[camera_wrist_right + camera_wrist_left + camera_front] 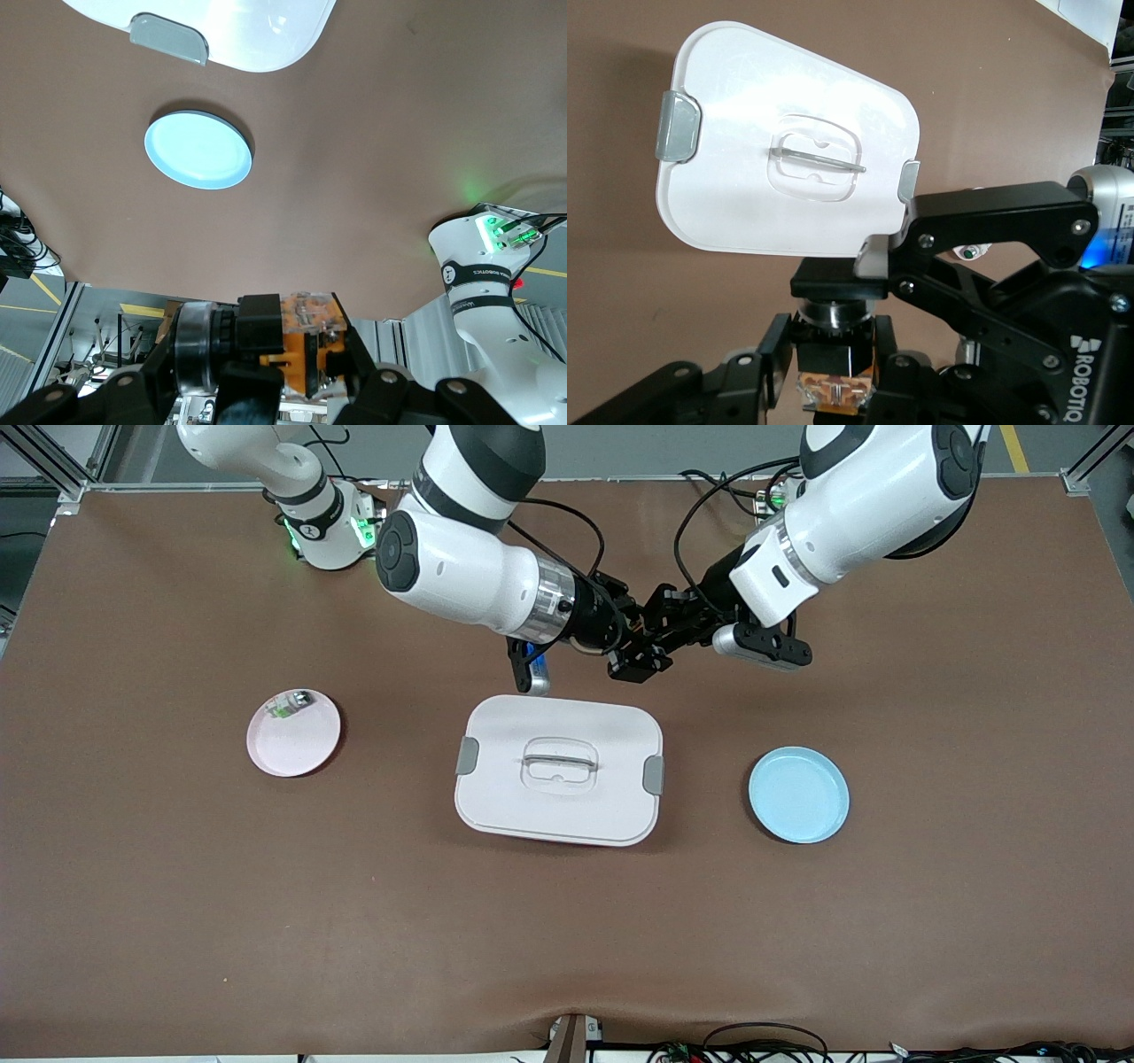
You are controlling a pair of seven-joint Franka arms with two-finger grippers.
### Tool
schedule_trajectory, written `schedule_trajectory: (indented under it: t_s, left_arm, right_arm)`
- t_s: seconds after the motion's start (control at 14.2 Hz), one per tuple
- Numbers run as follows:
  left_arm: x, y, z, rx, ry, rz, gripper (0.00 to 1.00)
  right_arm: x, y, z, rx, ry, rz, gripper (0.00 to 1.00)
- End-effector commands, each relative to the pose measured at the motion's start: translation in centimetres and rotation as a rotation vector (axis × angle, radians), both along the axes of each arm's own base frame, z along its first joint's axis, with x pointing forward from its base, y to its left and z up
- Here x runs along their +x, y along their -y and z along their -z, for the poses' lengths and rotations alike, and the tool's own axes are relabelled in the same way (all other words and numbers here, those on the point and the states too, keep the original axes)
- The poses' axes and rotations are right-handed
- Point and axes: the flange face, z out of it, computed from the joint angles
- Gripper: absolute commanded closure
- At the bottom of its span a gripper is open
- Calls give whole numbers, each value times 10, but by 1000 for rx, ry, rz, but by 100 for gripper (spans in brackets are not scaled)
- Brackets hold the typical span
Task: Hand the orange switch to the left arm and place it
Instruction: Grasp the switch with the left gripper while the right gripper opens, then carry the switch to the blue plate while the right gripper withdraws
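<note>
**Front view.** Both arms reach in from the top of the frame. Their hands meet in the upper middle of the frame, in the air over the bare table (567, 939) just above the box (558, 815). The right gripper (645, 654) and the left gripper (654, 624) point at each other, tip to tip. What sits between them is too small to make out here. The box lies in the middle of the frame with its lid on. A pink plate (266, 757) lies toward the right arm's end of the table, with a green-and-white part (288, 707) on it. A blue plate (797, 797) lies toward the left arm's end.

**Left wrist view.** The left gripper's two fingers are clamped on the black barrel of the switch (833, 341), whose tan end points at the camera. The right gripper comes in from the side and one grey pad of it lies against the switch's head. The box is on the table underneath, well apart from the hands.

**Right wrist view.** The orange part of the switch sits right at the right gripper's tip. I cannot tell whether this gripper is clamped on it. The blue plate, one corner of the box and the left arm's base are on the table below.
</note>
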Motion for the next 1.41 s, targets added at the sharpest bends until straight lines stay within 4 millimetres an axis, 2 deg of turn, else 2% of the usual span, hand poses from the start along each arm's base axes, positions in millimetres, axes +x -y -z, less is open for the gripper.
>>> schedule_trajectory:
  t_s: [0.0,0.28,0.49,0.7,0.84,0.91,1.12,1.34]
  left_arm:
    - [-5,-3,0,14,0,14,100]
    - [-1,-15,-6,101,15,57,100]
    - [10,-51,-5,220,34,139,100]
    - [22,-92,8,365,74,283,100]
    - [31,-114,22,446,110,387,100]
    - [36,-120,34,494,117,452,100]
    - [53,-134,66,612,146,630,100]
    - [71,-139,102,657,183,782,100]
  right_arm:
    - [2,-3,-8,23,-8,16,0]
    - [1,-4,-8,21,-5,13,0]
    - [1,-4,-8,21,-6,12,0]
    - [2,-1,-13,19,4,11,0]
    - [3,9,-27,6,46,1,0]
    - [-1,14,-38,-15,72,-16,0]
    - [-14,27,-53,-141,116,-118,0]
    - [-27,62,-74,-263,151,-281,0]
